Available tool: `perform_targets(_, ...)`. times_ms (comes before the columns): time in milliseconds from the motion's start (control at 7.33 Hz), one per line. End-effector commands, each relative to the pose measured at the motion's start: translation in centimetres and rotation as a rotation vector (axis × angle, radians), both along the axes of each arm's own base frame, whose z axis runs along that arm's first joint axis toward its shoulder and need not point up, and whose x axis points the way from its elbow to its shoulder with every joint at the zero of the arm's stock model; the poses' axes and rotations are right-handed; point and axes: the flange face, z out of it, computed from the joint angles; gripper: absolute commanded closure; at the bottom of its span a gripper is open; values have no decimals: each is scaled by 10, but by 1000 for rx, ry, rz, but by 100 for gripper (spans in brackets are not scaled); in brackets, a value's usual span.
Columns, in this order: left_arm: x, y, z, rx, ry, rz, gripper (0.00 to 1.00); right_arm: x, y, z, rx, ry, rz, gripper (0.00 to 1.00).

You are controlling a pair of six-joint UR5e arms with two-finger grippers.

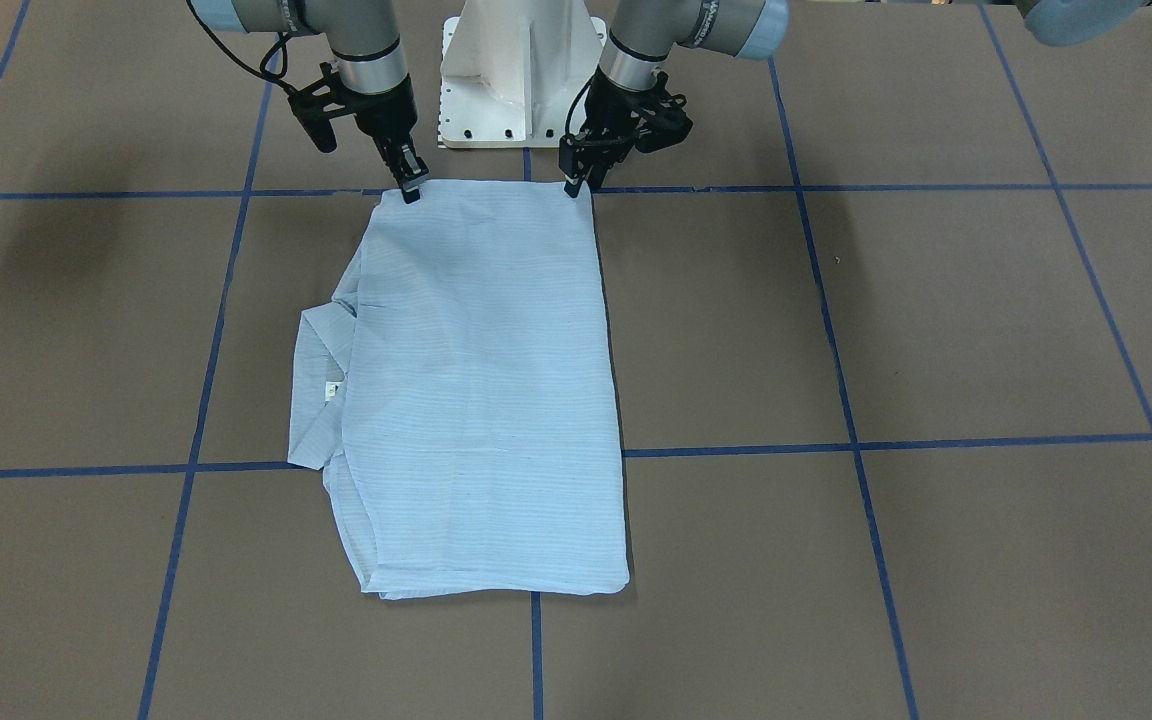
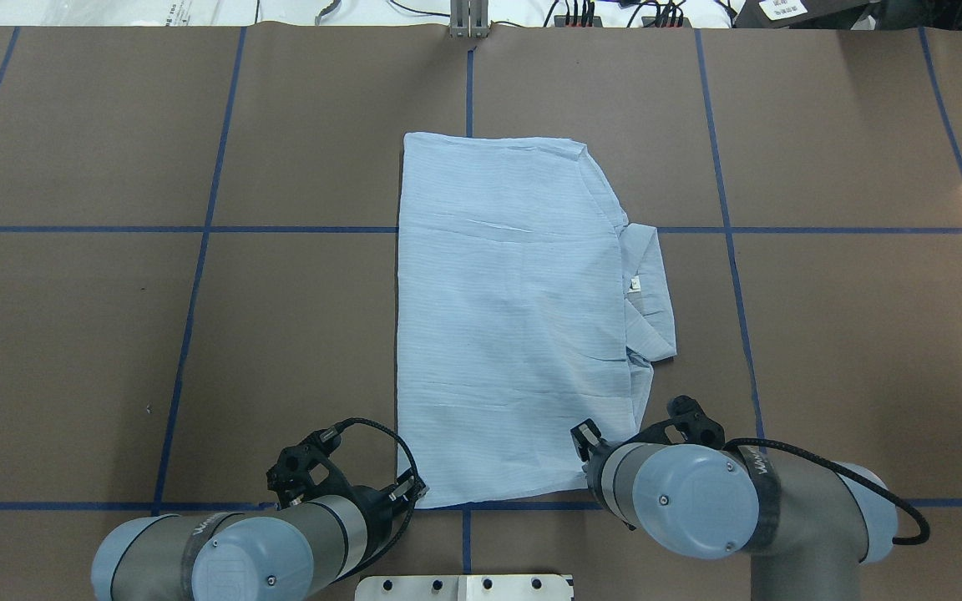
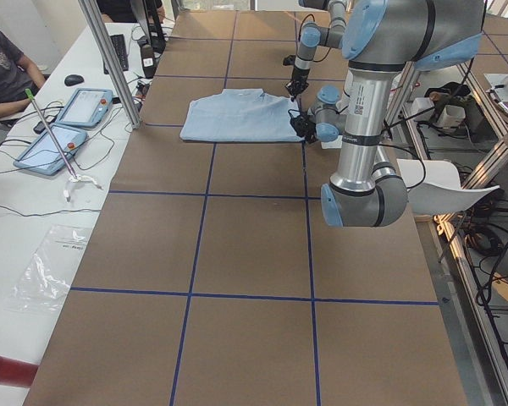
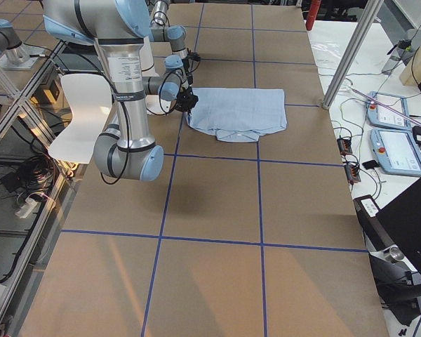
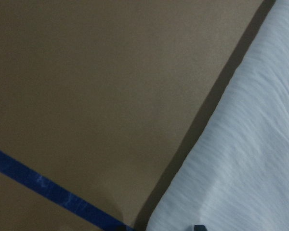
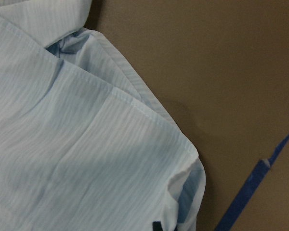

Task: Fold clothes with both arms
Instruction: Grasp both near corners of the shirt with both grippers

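Shirt [image 2: 514,317] lies flat on the surface [image 2: 197,334], already folded to a long rectangle, mid-surface and just ahead of the robot. Long axis runs straight away from the robot, near edge to far edge. Collar [image 2: 652,284] with its white neck tag [image 2: 635,285] sticks out of the long side on the robot's right, about midway along, so the garment points to the robot's right, across the packet's length. Near short edge sits along the blue tape line [image 2: 197,506]. Left tool [image 1: 573,186] is down at the near corner on the robot's left; right tool [image 1: 410,190] is down at the near corner on the collar side. Each touches or nearly touches its corner. Neither arm is nearer, one corner apiece. Line between the two tools runs parallel to the short edge, square to the long axis, and the whole shirt lies ahead of them. Right fingertips are shut, left ones still about half open and closing, but both wrist views show only cloth and a dark sliver of finger, so I cannot tell whether the right is clamped on cloth. Judgement: next move is carrying the near edge forward over the far edge, halving the length; both corners need to travel level.
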Motion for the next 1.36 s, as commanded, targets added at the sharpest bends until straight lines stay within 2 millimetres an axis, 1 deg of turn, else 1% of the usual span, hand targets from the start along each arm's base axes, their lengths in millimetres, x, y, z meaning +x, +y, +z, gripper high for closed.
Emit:
perform_targets(0,-1,-3,0,-5,3,-28,100,1,-1,-2,1,-4,2,100)
perform_targets(136,-1,-3,0,-5,3,-29,100,1,-1,-2,1,-4,2,100)
perform_targets(273,-5,-4,-6,-3,15,-34,100,1,-1,-2,1,-4,2,100)
perform_targets(409,-12,-6,-15,-3,37,-38,100,2,0,-3,1,-7,2,100)
perform_targets(545,-28,-5,-32,-1,79,-39,100,14,2,-12,5,-31,2,100)
perform_targets(682,-59,-4,-68,-29,155,-54,100,36,14,-16,1,-52,-9,100)
perform_targets(818,-92,-1,-99,-37,184,-56,100,70,20,-25,-12,-89,5,100)
perform_targets(955,-115,-1,-121,-37,219,-56,100,85,12,-39,-6,-122,27,100)
perform_targets(1091,-128,-33,-127,-25,228,-117,100,87,-3,-50,4,-144,52,100)
perform_targets(1227,-135,-70,-129,10,211,-164,100,96,-43,-59,12,-152,94,100)
